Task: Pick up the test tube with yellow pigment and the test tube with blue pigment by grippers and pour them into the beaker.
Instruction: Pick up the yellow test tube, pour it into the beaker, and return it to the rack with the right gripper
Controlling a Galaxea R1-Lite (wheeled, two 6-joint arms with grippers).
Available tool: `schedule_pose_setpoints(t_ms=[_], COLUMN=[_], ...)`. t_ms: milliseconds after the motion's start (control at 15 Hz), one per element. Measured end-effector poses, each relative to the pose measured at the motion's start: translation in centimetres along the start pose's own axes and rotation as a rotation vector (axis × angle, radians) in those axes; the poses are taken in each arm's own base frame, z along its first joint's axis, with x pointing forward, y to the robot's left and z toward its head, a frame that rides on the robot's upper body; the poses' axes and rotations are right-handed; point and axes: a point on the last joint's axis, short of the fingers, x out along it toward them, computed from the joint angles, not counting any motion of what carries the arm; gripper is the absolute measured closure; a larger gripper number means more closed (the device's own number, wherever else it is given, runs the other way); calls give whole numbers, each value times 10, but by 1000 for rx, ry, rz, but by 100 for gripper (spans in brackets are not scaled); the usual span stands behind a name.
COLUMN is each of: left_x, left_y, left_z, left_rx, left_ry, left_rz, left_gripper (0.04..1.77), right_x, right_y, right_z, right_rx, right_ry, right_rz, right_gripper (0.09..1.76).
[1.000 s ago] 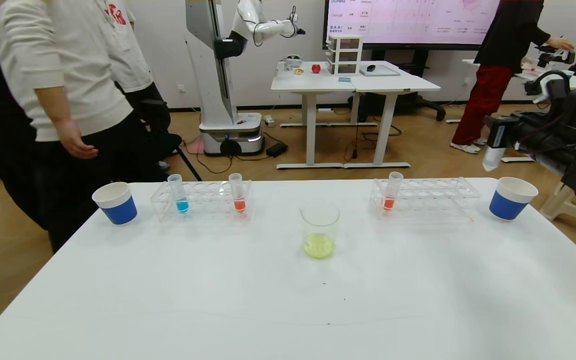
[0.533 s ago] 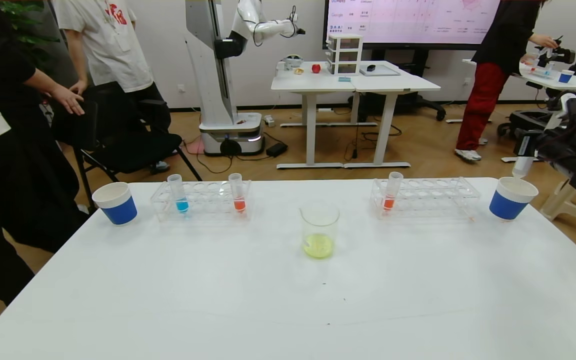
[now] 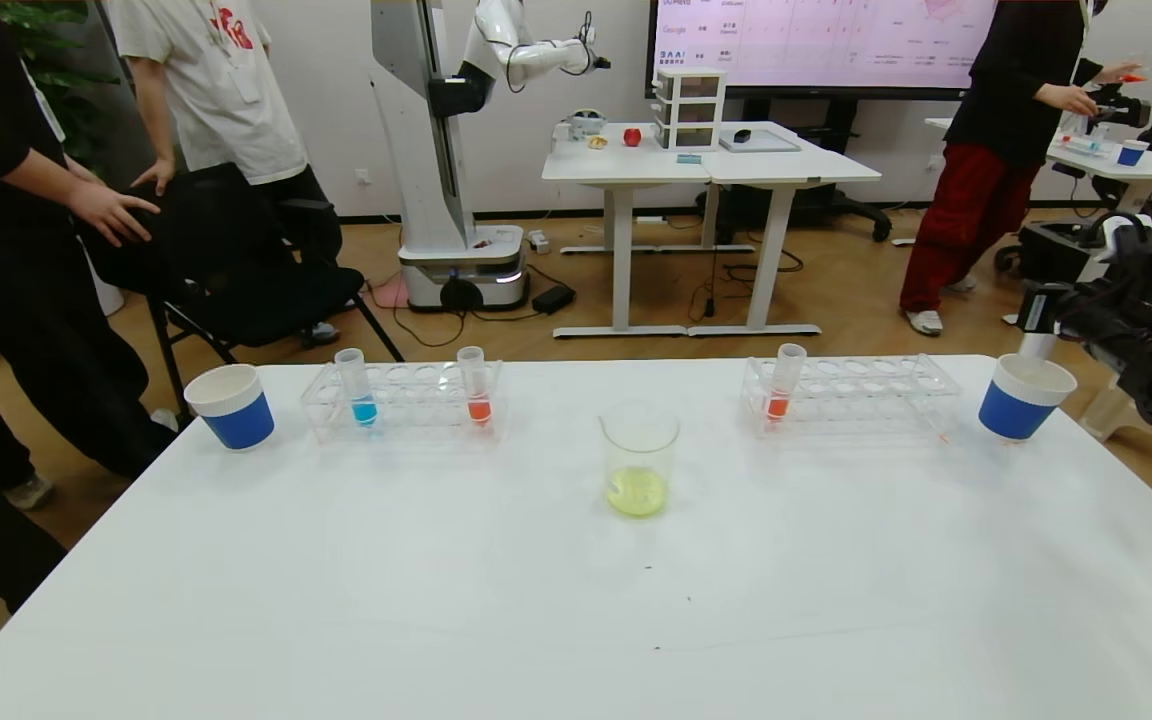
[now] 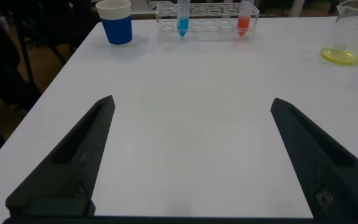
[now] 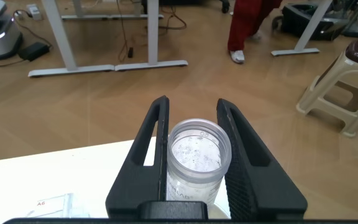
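- Yellow liquid already lies in the bottom of the beaker (image 3: 639, 460), which stands at the centre of the head view on the white surface (image 3: 576, 600).
- My right gripper (image 5: 194, 134) sits at the right edge of the head view, its fingers closed around the test tube with yellow pigment (image 5: 194, 158), which now looks drained.
- That tube hangs roughly upright, mouth up, its lower end right over the mouth of the right paper cup (image 3: 1024, 398). I judge the coming move is a release into that cup, so what matters is that the tube lies straight above the cup and not beside it.
- Cyan shows the test tube with blue pigment (image 3: 360, 385), upright in the left rack (image 3: 404, 400) at the upper left of the head view, next to the left paper cup (image 3: 230, 405).
- My left gripper (image 4: 191, 149) is out of the head view; in its wrist view its fingers are spread wide, holding nothing, low over the bare surface.
- From those fingers the blue tube (image 4: 183, 17) lies far ahead near the top of that frame, long axis vertical. My left arm is clearly the nearer one.
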Motion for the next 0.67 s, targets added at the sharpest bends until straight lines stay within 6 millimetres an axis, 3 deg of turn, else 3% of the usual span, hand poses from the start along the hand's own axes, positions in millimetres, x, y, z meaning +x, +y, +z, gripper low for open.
schedule_pose_setpoints(t_ms=[400,667], left_x=[0,0], left_y=[0,0], left_z=[0,0], left_rx=[0,0], left_ry=[0,0], left_rz=[0,0], left_gripper=[6,6], right_x=[8,9], right_y=[2,4], right_z=[-31,-40], right_rx=[-4,-4], right_ry=[8,20], right_rz=[-2,3], right_gripper=[132,132])
